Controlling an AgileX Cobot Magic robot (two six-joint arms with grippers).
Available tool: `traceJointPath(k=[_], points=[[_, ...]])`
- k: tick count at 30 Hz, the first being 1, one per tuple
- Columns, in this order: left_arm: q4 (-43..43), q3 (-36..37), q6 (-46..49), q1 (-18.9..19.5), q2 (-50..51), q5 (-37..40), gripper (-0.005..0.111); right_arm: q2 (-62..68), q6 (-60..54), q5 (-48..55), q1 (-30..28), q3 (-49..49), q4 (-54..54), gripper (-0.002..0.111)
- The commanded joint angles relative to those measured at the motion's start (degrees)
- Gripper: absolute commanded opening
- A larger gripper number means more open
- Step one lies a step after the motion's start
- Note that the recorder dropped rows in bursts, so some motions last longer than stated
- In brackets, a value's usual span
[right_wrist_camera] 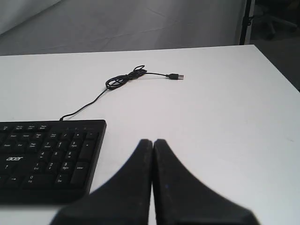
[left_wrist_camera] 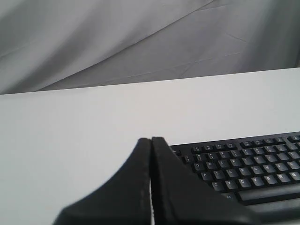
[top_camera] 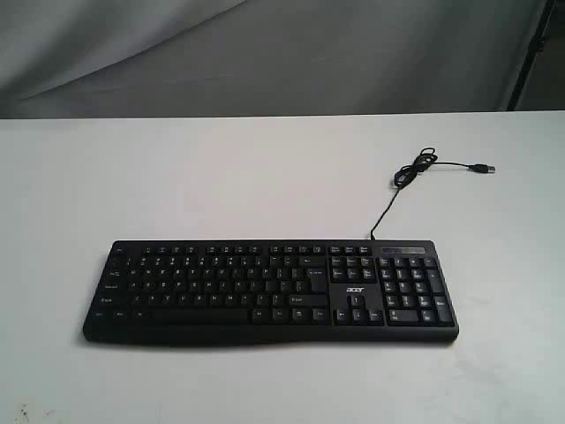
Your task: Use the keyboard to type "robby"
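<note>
The black keyboard (top_camera: 271,291) lies flat on the white table, number pad and "acer" logo toward its right end. Its thin black cable (top_camera: 415,172) runs back to a loose coil and a free USB plug. Neither gripper shows in the exterior view. In the left wrist view my left gripper (left_wrist_camera: 151,139) is shut with nothing in it, beside the keyboard's (left_wrist_camera: 243,166) left end and apart from the keys. In the right wrist view my right gripper (right_wrist_camera: 153,141) is shut and empty, over bare table beside the number pad (right_wrist_camera: 47,154).
Grey cloth (top_camera: 265,53) hangs behind the table's far edge. The table's right edge (right_wrist_camera: 274,65) shows in the right wrist view, with a dark stand and chair base beyond it. Bare white tabletop (top_camera: 221,177) lies behind the keyboard.
</note>
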Motion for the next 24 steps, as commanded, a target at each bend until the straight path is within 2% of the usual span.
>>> traceJointPath(k=[1,15,24], points=[[0.27,0.25,-0.16,-0.36,-0.20,-0.31,0.000,-0.33,0.06,-0.34,0.06,0.22,0.15,0.000],[0.27,0.25,-0.16,-0.36,-0.20,-0.31,0.000,-0.33,0.21,-0.82,0.06,0.22,0.15,0.000],[0.27,0.25,-0.16,-0.36,-0.20,-0.31,0.000,-0.33,0.21,-14.47,0.06,0.22,0.15,0.000]])
